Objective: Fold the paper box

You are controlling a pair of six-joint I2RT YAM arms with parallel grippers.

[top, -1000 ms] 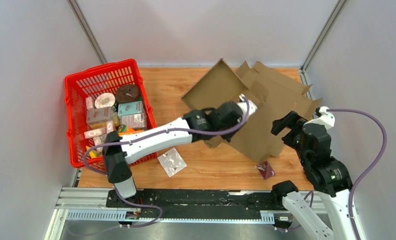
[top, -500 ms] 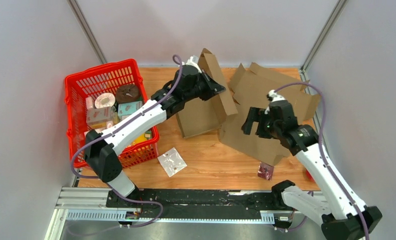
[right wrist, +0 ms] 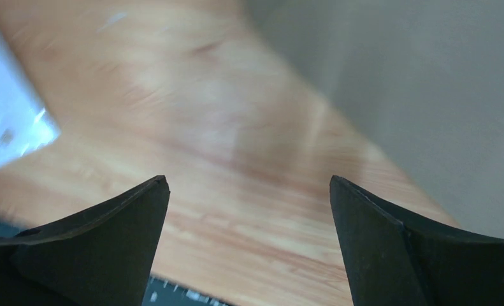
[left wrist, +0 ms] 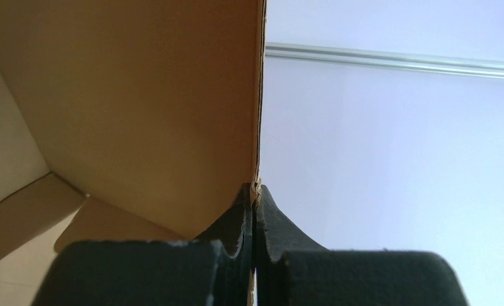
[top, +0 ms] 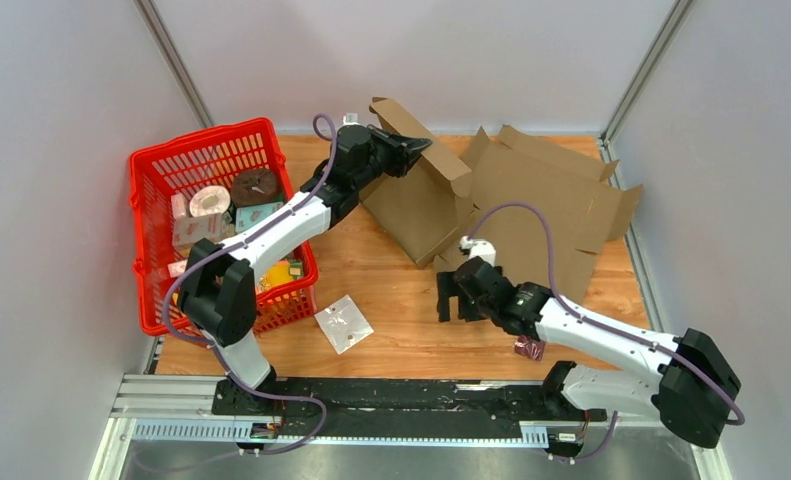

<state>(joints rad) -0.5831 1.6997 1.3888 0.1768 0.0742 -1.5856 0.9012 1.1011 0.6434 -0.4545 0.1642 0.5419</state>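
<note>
The paper box (top: 536, 200) is a brown cardboard blank that lies partly unfolded at the back right of the wooden table. Its left panel (top: 421, 205) is raised and tilted. My left gripper (top: 414, 148) is shut on the top edge of that panel. The left wrist view shows the cardboard (left wrist: 141, 115) edge pinched between the fingertips of the left gripper (left wrist: 255, 190). My right gripper (top: 451, 303) hovers open over bare table just in front of the box's near edge. Nothing is between the fingers of the right gripper (right wrist: 249, 185).
A red basket (top: 151, 170) full of small packaged goods stands at the left. A clear plastic packet (top: 343, 323) lies near the front edge, and a small dark red packet (top: 529, 348) lies under the right forearm. Walls close in the back and sides.
My left arm swung the gripped panel from mid-table up and back toward the rear wall. My right arm came from the right side across to the front centre, still open.
</note>
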